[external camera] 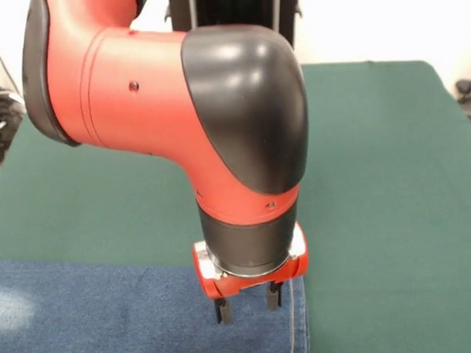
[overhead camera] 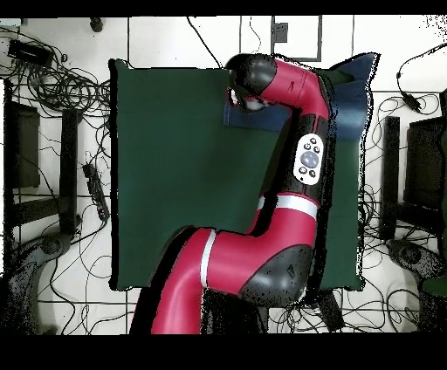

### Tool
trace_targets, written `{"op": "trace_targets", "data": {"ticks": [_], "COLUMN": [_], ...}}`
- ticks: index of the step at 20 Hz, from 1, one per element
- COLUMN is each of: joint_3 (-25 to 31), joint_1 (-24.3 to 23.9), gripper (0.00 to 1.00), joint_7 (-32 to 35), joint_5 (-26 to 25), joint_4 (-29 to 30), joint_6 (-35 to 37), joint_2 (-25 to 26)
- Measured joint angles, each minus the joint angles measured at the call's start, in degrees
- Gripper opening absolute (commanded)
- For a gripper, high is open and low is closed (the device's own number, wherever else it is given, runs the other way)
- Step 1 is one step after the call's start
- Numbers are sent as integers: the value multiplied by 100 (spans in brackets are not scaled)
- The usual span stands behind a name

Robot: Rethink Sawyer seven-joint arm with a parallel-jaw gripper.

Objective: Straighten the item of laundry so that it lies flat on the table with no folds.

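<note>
The jeans [external camera: 109,320] lie on the green table [external camera: 390,179] at the near edge in the front view, blue denim with a faded pale patch at the far left. Their right edge runs down near the gripper. My gripper [external camera: 248,304] points straight down over the denim close to that edge, its two fingers apart with nothing between them. I cannot tell if the fingertips [external camera: 222,311] touch the cloth. In the overhead view the jeans [overhead camera: 349,96] lie along the table's top edge, mostly hidden under the arm, and the wrist [overhead camera: 247,87] hides the gripper.
The red and black arm [external camera: 179,109] fills the middle of the front view. In the overhead view bare green felt [overhead camera: 175,174] spreads left of the arm. Cables and stands lie on the floor round the table [overhead camera: 52,87].
</note>
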Motion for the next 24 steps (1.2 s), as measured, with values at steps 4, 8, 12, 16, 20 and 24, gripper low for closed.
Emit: {"op": "trace_targets", "data": {"ticks": [4, 8, 12, 16, 20, 24], "joint_3": [17, 48, 163, 222, 237, 234], "joint_1": [13, 51, 129, 236, 317, 306], "gripper": [100, 100, 100, 100, 100, 100], "joint_7": [0, 0, 0, 0, 0, 0], "joint_5": [-19, -37, -50, -63, -77, -85], "joint_4": [1, 0, 0, 0, 0, -75], "joint_6": [-1, -2, -1, -1, -1, 3], "joint_2": [109, 150, 109, 99, 101, 169]}}
